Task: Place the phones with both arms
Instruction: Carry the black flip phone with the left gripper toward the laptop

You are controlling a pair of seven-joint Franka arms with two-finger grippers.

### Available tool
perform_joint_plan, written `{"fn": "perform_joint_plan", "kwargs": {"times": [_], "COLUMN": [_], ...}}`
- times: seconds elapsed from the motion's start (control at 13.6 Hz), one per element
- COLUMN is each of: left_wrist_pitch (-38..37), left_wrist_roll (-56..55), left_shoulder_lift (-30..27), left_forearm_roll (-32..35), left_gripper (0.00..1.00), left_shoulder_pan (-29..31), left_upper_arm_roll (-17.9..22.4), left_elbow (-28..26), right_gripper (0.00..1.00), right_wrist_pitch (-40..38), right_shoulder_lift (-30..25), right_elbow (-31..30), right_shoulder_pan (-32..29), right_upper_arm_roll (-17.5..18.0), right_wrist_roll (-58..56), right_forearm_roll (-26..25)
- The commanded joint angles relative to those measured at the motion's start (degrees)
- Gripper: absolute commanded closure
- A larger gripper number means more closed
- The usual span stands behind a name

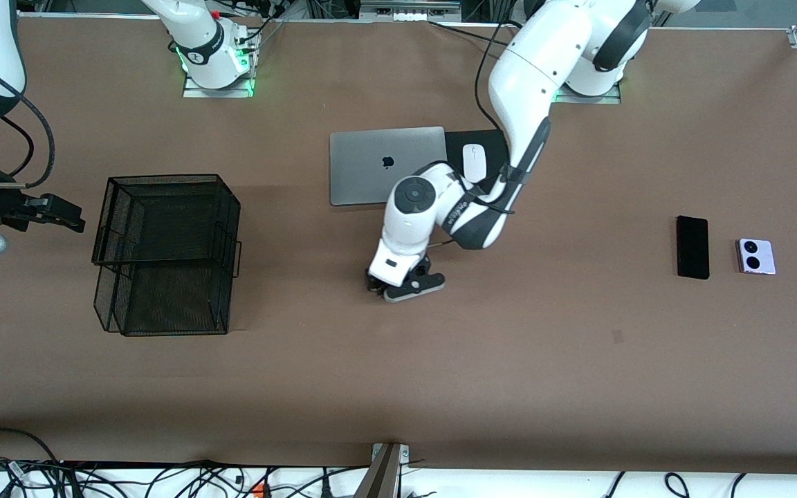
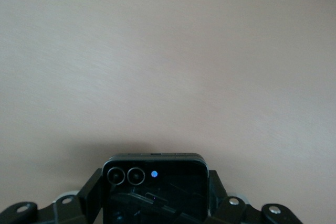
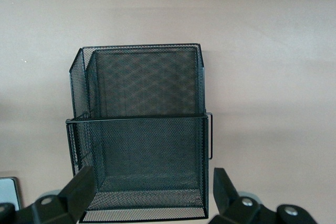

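My left gripper is low over the middle of the table, shut on the small squarish black folded phone. In the left wrist view the left gripper has a finger on each side of that phone. The long black phone lies flat toward the left arm's end of the table, with the lilac-white phone beside it. My right gripper hangs open and holds nothing, beside the black mesh basket. In the right wrist view the right gripper faces the basket.
A shut silver laptop lies toward the robots' bases. Beside it a white mouse sits on a black pad. The left arm's forearm crosses over that pad. Cables run along the table's front edge.
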Motion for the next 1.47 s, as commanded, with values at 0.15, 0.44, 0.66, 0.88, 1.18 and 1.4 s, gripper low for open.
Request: {"fn": "perform_joint_plan", "kwargs": {"times": [0.15, 0.44, 0.66, 0.88, 1.18, 1.4], "left_wrist_pitch": [-0.98, 2.52, 2.80, 2.80, 1.84, -5.96], "left_wrist_roll": [-0.93, 2.56, 3.02, 3.81, 3.20, 3.89], "left_shoulder_lift": [3.76, 6.40, 7.19, 7.54, 7.11, 4.74], "left_forearm_roll": [0.25, 0.34, 0.34, 0.34, 0.34, 0.34], "left_gripper": [1.00, 1.00, 1.00, 0.00, 0.00, 0.00], "left_shoulder_pan": [-3.39, -3.92, -4.01, -4.10, -4.54, -3.75], "left_upper_arm_roll": [1.08, 1.08, 1.17, 1.17, 1.08, 1.08], "left_elbow": [8.36, 10.57, 10.48, 10.40, 10.48, 10.48], "right_gripper": [0.00, 0.00, 0.00, 0.00, 0.00, 0.00], "right_wrist_pitch": [-0.68, -0.68, -0.68, -0.68, -0.68, -0.68], "right_shoulder_lift": [0.05, 0.05, 0.05, 0.05, 0.05, 0.05], "right_elbow": [0.42, 0.42, 0.42, 0.42, 0.42, 0.42], "right_shoulder_pan": [-0.38, -0.38, -0.38, -0.38, -0.38, -0.38], "right_upper_arm_roll": [0.37, 0.29, 0.28, 0.28, 0.28, 0.20], "right_wrist_roll": [0.52, 0.52, 0.52, 0.52, 0.44, 0.44], "right_forearm_roll": [-0.55, -0.55, -0.55, -0.55, -0.55, -0.55]}}
